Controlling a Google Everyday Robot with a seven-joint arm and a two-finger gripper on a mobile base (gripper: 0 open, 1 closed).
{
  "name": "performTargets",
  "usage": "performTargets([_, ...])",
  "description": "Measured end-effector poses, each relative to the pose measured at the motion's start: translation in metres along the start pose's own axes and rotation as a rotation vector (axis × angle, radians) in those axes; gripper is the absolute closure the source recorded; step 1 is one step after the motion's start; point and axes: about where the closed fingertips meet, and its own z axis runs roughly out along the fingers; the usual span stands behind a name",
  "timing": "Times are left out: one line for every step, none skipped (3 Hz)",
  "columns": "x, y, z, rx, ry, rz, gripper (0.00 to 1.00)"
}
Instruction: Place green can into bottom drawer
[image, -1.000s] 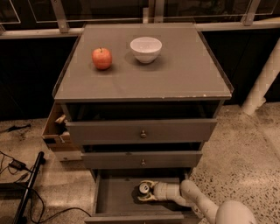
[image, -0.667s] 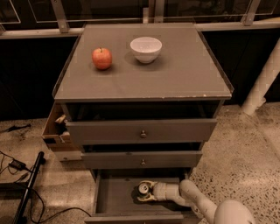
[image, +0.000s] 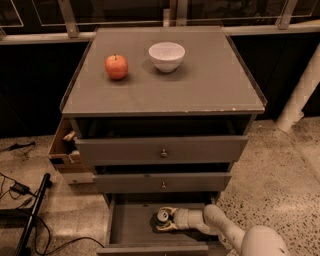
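Note:
The bottom drawer (image: 129, 226) of the grey cabinet is pulled out. The green can (image: 163, 216) stands upright inside it, near the middle of the floor; mostly its silver top shows. My gripper (image: 165, 220) reaches into the drawer from the right. Its fingers (image: 165, 228) sit on either side of the can and are starting to open. The white arm runs back to the lower right.
Two upper drawers with small knobs (image: 163, 153) are partly open above the gripper. A red apple (image: 116, 66) and a white bowl (image: 166, 55) sit on the cabinet top. A cardboard box (image: 62, 150) is at the cabinet's left; cables (image: 20, 190) lie on the floor.

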Motion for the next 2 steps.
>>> performTargets([0.0,0.0,0.0,0.0,0.0,0.0,0.81])
performTargets([0.0,0.0,0.0001,0.0,0.0,0.0,0.5])
